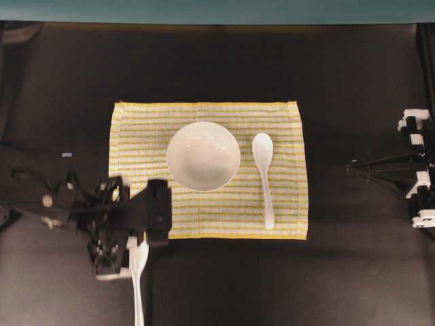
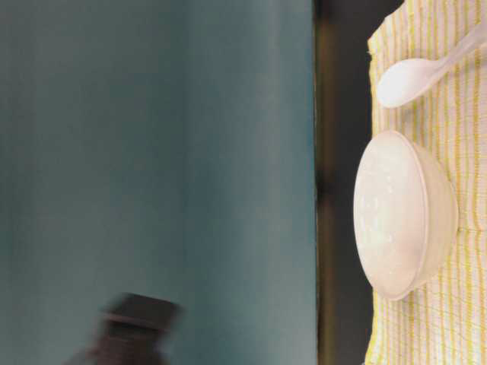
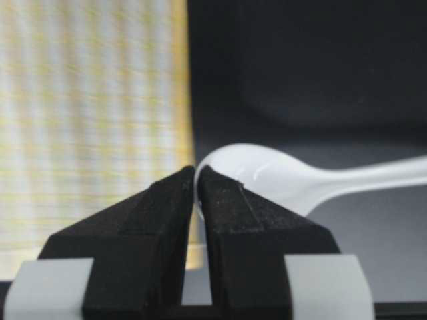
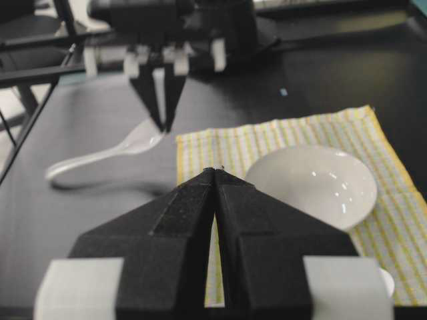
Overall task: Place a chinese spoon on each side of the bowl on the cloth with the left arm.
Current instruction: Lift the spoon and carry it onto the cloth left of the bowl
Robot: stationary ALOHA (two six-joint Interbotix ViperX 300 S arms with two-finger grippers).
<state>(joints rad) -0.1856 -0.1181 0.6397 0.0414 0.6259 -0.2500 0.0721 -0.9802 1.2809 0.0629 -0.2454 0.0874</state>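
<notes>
One spoon [image 1: 264, 170] already lies right of the bowl [image 1: 203, 155] on the cloth [image 1: 285, 217]. The left hand [image 3: 197, 190] pinches the second spoon [image 3: 280, 175] by its thin rim beside the cloth's edge; such a narrow hold could let it swing or slip onto the counter [image 1: 340, 75].

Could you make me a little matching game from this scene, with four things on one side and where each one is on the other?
Things:
1. round glossy white ceramic bowl
2. white ceramic spoon lying free
3. white ceramic spoon in the left gripper
4. right gripper

Places or states:
A. pinched at its scoop end, off the cloth's near left corner
B. on the striped yellow cloth, right of the bowl
C. shut on nothing, parked at the table's right side
D. middle of the cloth

Pairs: 1-D, 2-B, 3-A, 4-C
</notes>
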